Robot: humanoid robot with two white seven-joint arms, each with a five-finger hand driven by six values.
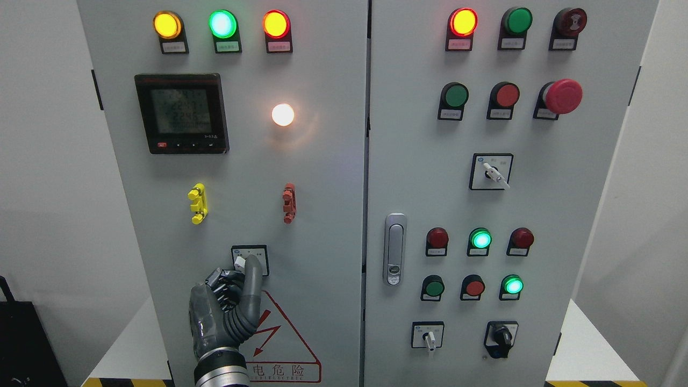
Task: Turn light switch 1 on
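Note:
The light switch (249,252) is a small rotary selector on a white square plate, low on the left cabinet door. Its white knob (239,262) slants from upper left to lower right. My left hand (242,270) rises from the bottom edge and reaches the switch. Its curled dark fingers (223,279) sit at the knob's left and the long grey thumb (252,274) lies over the plate's right half, so the knob is pinched between them. Above, a round white lamp (282,114) glows brightly. My right hand is out of view.
The left door also carries a digital meter (181,114), three lit lamps along the top, a yellow clip (197,203), a red clip (289,202) and a warning triangle (279,333). On the right door are a latch handle (395,249), push buttons, an emergency stop (561,97) and three selector switches.

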